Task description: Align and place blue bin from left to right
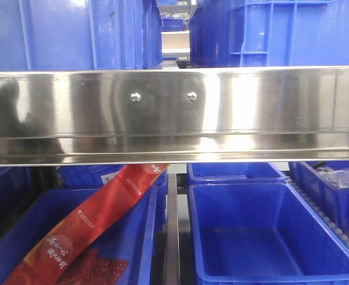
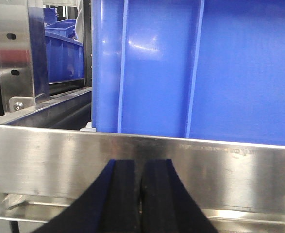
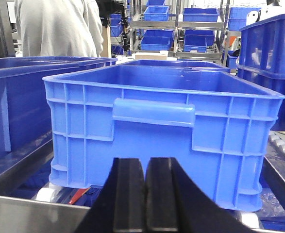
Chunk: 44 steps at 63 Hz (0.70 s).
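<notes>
Blue bin point(image 3: 164, 133): we see this ribbed crate standing upright on the shelf directly ahead of the right gripper point(image 3: 145, 194), its handle lip facing the right wrist camera and its inside bare. We note the right gripper's two black fingers point(image 3: 127, 194) pressed together with nothing between them, held low and level in front of the crate's near wall, apart from it. We see the left gripper point(image 2: 141, 199) likewise pressed together on nothing, pointing straight at the steel shelf rail point(image 2: 59, 155). Just behind that rail stands a smooth-walled blue bin point(image 2: 229, 73), filling most of the left wrist view. In the front view the steel rail point(image 1: 174, 113) spans the frame; below it we see dark-blue bins point(image 1: 269, 237), one holding a red packet point(image 1: 97, 219).
</notes>
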Motion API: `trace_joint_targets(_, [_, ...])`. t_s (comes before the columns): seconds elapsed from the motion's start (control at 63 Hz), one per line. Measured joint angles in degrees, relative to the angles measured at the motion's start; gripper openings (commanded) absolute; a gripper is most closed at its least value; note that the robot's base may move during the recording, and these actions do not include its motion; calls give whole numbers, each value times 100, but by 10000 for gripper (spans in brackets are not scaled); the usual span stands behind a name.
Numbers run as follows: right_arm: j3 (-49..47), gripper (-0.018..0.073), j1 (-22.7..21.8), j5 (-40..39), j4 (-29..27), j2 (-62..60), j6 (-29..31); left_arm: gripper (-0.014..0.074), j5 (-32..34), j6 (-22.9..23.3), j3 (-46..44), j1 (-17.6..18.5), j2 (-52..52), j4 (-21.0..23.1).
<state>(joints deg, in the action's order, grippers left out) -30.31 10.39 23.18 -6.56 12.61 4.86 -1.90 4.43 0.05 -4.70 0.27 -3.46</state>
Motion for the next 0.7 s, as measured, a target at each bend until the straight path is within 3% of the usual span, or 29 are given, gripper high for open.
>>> trace_joint_targets(0.127, [0,-73,0,0,0,0,0,10,0,0,0,0,0,0])
trace_joint_targets(0.301, [266,-73,-401,-130,246,-251,29,10,0,0,0,0,0,0])
trace_joint_targets(0.698, [2799,-73,-621,-1509,157,-1217,33,10,24,0,10,0,0,0])
